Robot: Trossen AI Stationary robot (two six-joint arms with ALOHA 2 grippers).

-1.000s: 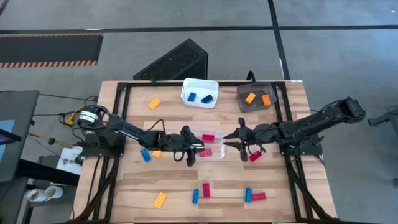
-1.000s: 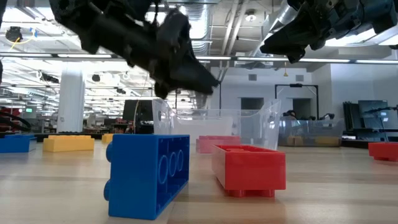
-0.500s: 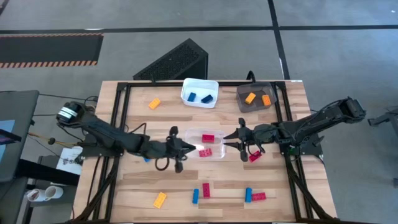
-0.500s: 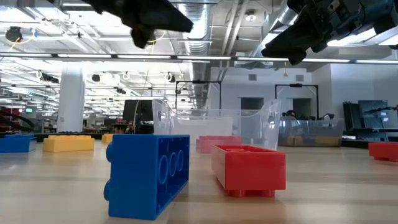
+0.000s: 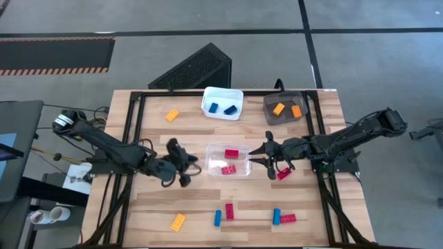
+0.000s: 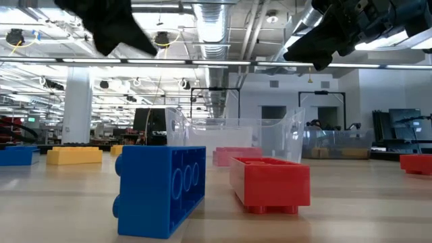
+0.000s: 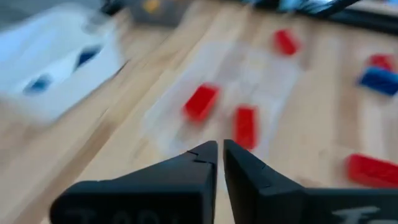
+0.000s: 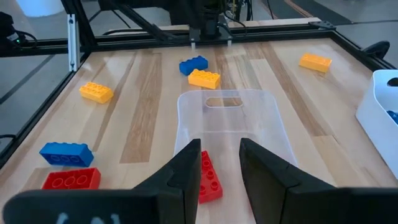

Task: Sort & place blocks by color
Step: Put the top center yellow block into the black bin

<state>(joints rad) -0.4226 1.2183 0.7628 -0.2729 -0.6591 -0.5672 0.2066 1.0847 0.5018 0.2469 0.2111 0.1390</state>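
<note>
A clear bin (image 5: 228, 160) in the middle of the table holds two red blocks (image 5: 232, 153) (image 5: 227, 168), which also show in the left wrist view (image 7: 200, 101) (image 7: 245, 126). My left gripper (image 5: 181, 163) (image 7: 220, 151) hovers left of this bin, fingers shut and empty. My right gripper (image 5: 253, 156) (image 8: 219, 155) hangs open at the bin's right end, above a red block (image 8: 207, 176), touching nothing. Another red block (image 5: 284, 173) lies on the table under the right wrist. Blue blocks sit in the white bin (image 5: 222, 102) and orange ones in the grey bin (image 5: 286, 107).
Loose on the table are an orange block (image 5: 172, 115) at the far left and an orange (image 5: 178, 221), a blue (image 5: 217, 218), a red (image 5: 229, 211), a blue (image 5: 276, 216) and a red (image 5: 288, 218) block along the near edge. A blue block (image 8: 193, 65) and an orange one (image 8: 204, 78) lie left of the clear bin.
My left gripper has drawn back from above the clear bin toward the table's left edge, rising as it went. The second red block in the bin, partly covered by it before, now shows in full. My right arm has kept still.
</note>
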